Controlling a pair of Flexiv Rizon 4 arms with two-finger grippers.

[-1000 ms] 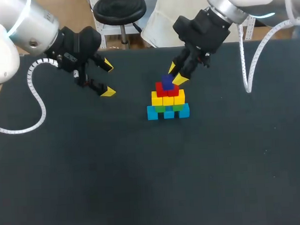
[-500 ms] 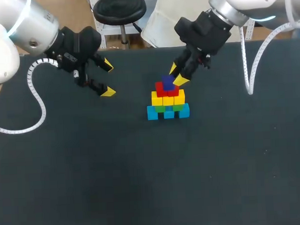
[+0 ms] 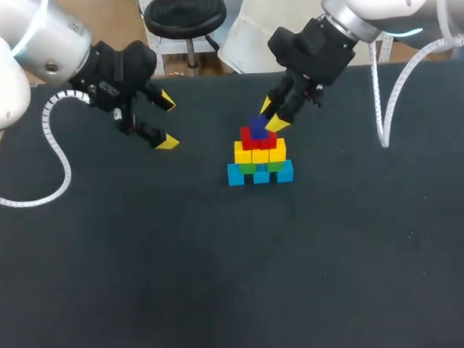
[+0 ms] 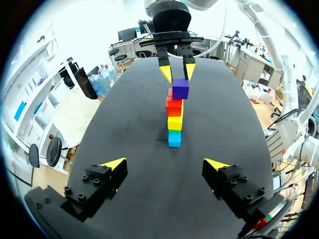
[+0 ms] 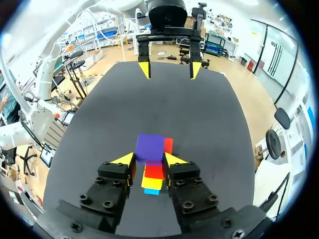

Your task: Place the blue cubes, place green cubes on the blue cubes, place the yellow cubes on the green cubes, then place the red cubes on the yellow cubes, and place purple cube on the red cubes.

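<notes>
A cube stack stands at the middle of the black table (image 3: 221,282): blue cubes (image 3: 260,173) at the bottom, then green cubes (image 3: 256,167), yellow cubes (image 3: 259,152) and red cubes (image 3: 250,138). The purple cube (image 3: 258,129) (image 4: 180,88) (image 5: 149,148) rests on top. My right gripper (image 3: 271,115) (image 5: 149,159) (image 4: 177,74) comes down from behind and is shut on the purple cube, one yellow tip at each side. My left gripper (image 3: 167,123) (image 4: 165,164) (image 5: 169,69) hovers wide open left of the stack, holding nothing and facing it.
The left arm's white cable (image 3: 58,166) loops low over the table's left side. The right arm's cable (image 3: 383,98) hangs at the back right. Bare black table surrounds the stack, with wide room towards the front.
The right arm's wrist has shifted very slightly back and left; its fingers stay at the purple cube, which stays on the stack. The left arm has not moved.
</notes>
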